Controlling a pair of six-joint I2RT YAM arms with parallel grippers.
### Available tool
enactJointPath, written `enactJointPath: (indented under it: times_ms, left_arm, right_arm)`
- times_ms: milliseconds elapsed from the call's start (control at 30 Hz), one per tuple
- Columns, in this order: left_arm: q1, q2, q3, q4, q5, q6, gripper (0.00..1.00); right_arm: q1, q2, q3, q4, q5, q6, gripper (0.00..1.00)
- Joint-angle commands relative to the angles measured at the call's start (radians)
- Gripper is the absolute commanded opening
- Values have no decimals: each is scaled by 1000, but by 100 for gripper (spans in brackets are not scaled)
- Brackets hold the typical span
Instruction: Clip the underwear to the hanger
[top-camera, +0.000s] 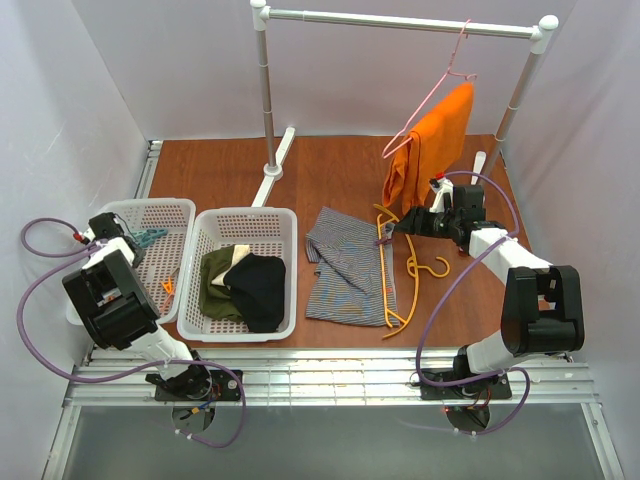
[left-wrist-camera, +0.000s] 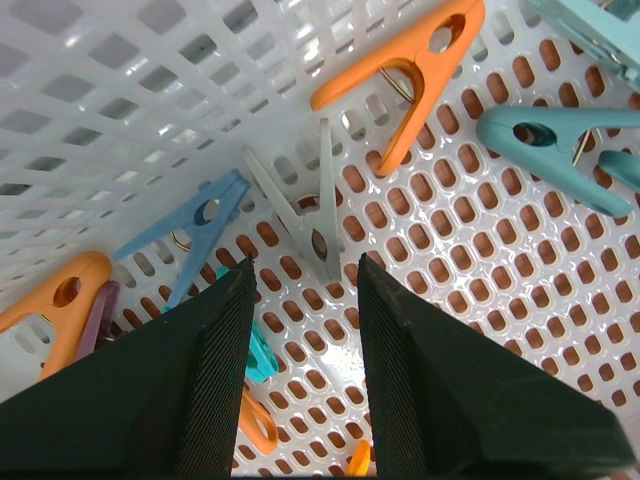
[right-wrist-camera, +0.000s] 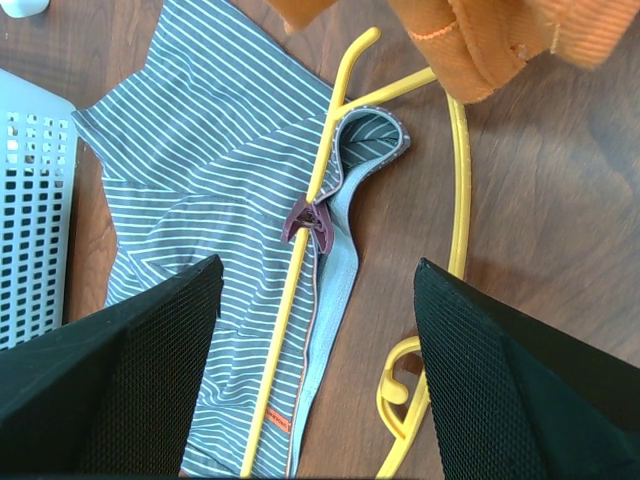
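Note:
The grey striped underwear (top-camera: 345, 265) (right-wrist-camera: 200, 150) lies flat on the wooden table. Along its right side lies the yellow hanger (top-camera: 390, 285) (right-wrist-camera: 300, 300), its bar resting on the waistband. A maroon clip (right-wrist-camera: 308, 220) (top-camera: 383, 238) pinches the waistband to that bar. My right gripper (top-camera: 405, 225) (right-wrist-camera: 318, 260) hovers open above the clip and bar, holding nothing. My left gripper (top-camera: 135, 238) (left-wrist-camera: 305, 265) is down in the left white basket (top-camera: 170, 210), open and empty. Just beyond its tips lies a white clothespin (left-wrist-camera: 300, 210), among orange (left-wrist-camera: 405, 70), teal (left-wrist-camera: 560, 150) and blue (left-wrist-camera: 190, 225) ones.
A second white basket (top-camera: 290, 225) holds black and olive-green clothes, just left of the underwear. A pink wire hanger with orange cloth (top-camera: 430, 150) hangs from the white rack (top-camera: 265, 90) at the back, close above my right gripper.

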Motion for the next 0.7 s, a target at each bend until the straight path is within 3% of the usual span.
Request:
enactJointPath:
  times_ms: [0, 533, 667]
  left_arm:
    - [1, -45, -17, 29, -52, 10, 36]
    - [-22, 36, -21, 74, -74, 13, 27]
    - [-37, 47, -29, 83, -85, 18, 17]
  right_arm:
    - [-4, 0, 33, 5, -20, -4, 69]
    - [-4, 5, 34, 5, -30, -9, 68]
    - [-4, 0, 33, 5, -29, -11, 68]
